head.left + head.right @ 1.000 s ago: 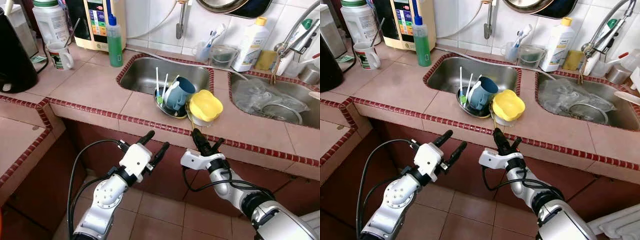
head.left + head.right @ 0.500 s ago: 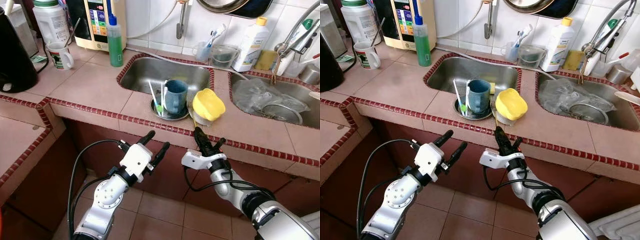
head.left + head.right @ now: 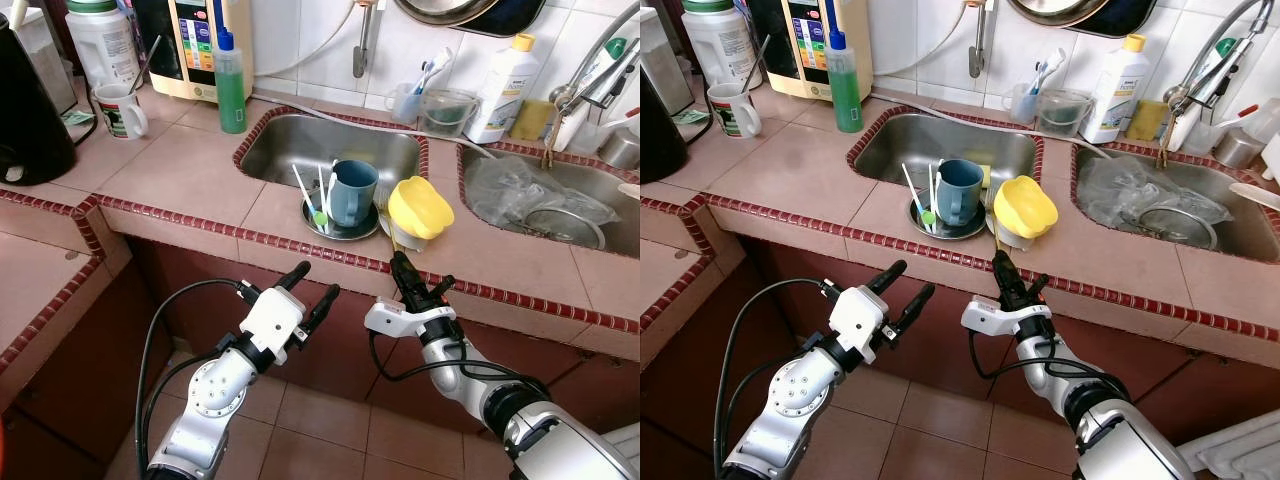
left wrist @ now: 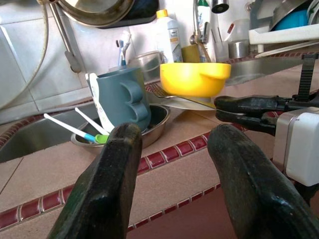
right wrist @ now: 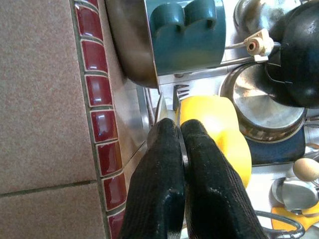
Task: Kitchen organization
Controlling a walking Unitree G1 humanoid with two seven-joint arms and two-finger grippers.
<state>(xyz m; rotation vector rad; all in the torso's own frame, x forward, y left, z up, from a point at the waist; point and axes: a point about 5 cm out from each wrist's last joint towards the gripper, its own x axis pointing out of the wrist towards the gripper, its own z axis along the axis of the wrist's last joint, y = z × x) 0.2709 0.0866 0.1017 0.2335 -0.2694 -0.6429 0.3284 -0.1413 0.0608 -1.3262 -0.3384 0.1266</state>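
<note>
Fork [image 5: 175, 95] handle clenched in right gripper [image 3: 1011, 282]; keep pull level, since tines lie beside yellow bowl [image 3: 420, 208]. Left gripper [image 3: 313, 285] open, idle.

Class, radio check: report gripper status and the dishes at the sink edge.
Right gripper shut on fork handle beside yellow bowl. Left gripper open, idle in front of counter. Blue mug upright in steel dish.

the fork [image 5: 175, 99] shows just its tines and a strip of handle; the rest lies pinched between the right gripper [image 5: 179, 132] fingers. the steel dish [image 4: 149, 127] is mostly hidden by the teal mug [image 4: 122, 97].
</note>
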